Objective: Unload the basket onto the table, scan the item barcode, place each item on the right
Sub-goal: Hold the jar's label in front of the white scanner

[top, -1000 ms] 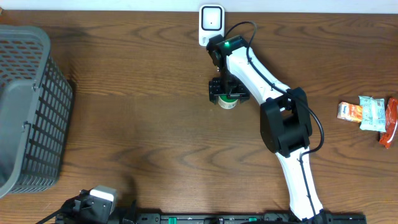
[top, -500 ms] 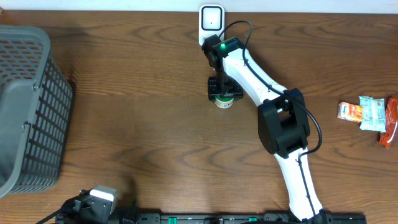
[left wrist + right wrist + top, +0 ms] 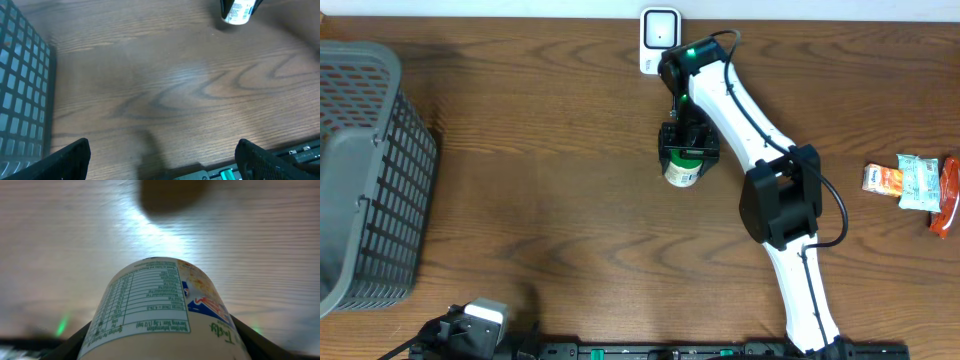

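The right pincer (image 3: 687, 148) grips the little tub (image 3: 682, 172) in the air; next, its barcode must face the scanner (image 3: 660, 35) just ahead of the pincer.

The wooden table (image 3: 550, 200) is evenly lit overhead. In the right wrist view, glare is thrown across blurred wood, while the label of the food tub (image 3: 160, 310) is rendered sharp.
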Controlling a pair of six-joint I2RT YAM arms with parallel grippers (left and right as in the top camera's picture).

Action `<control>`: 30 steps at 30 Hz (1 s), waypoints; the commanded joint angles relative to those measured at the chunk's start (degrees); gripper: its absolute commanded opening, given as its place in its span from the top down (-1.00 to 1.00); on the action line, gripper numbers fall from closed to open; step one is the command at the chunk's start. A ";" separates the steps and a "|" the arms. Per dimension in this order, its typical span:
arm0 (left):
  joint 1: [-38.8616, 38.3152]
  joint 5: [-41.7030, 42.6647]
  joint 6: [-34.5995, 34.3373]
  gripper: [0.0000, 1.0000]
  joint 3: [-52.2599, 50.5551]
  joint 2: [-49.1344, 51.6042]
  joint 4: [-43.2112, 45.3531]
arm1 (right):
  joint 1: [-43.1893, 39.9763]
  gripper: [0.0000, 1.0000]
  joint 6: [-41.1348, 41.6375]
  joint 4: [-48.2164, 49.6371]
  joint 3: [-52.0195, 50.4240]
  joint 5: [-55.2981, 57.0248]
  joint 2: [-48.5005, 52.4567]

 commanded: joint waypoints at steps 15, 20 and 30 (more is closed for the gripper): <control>-0.33 0.72 -0.26 -0.86 0.28 -0.28 -0.04 | 0.76 -0.18 0.13 -0.37 0.96 -27.80 -0.09; -0.33 0.70 -0.26 -0.85 0.28 -0.28 -0.02 | 0.87 -0.11 0.33 -0.37 0.96 -27.78 -0.09; -0.33 0.70 -0.26 -0.85 0.28 -0.28 -0.04 | 0.85 -0.04 2.95 12.90 0.98 -37.05 -0.09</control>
